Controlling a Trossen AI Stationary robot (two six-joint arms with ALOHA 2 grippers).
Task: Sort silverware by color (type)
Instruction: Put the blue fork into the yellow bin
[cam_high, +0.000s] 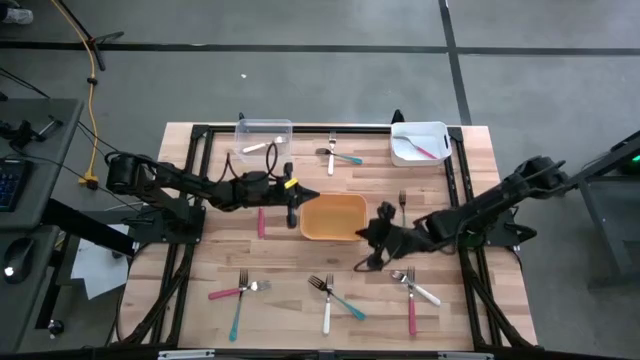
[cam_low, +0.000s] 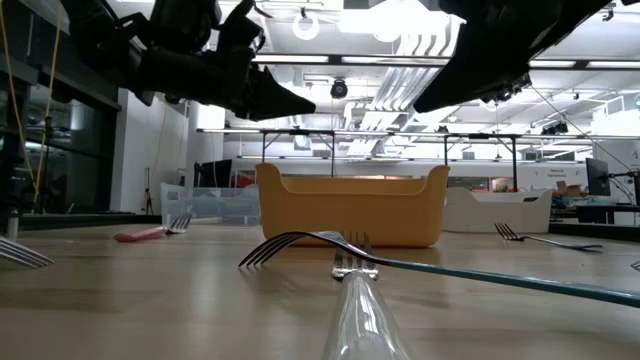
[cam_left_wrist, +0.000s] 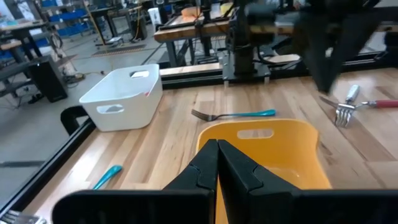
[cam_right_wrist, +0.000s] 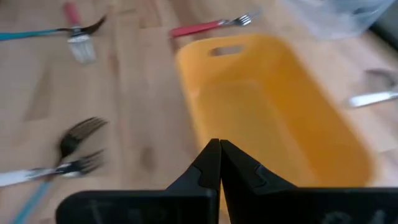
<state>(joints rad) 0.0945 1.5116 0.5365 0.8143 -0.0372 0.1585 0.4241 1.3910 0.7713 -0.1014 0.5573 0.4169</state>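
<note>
- Orange bin (cam_high: 333, 217) sits mid-bench, between both claws.
- Left claw (cam_high: 305, 196) hovers at the bin's left far corner, fingers (cam_left_wrist: 211, 163) pressed together, gripping nothing.
- Right claw (cam_high: 372, 240) hangs by the bin's right near corner, likewise clenched and empty.
- Silverware lies scattered on the bench (cam_high: 280, 265): a crossed teal-handled fork (cam_high: 343, 300) and white-handled fork (cam_high: 327, 305) near the front edge, a pink-handled fork (cam_high: 232, 292) to their left.
</note>
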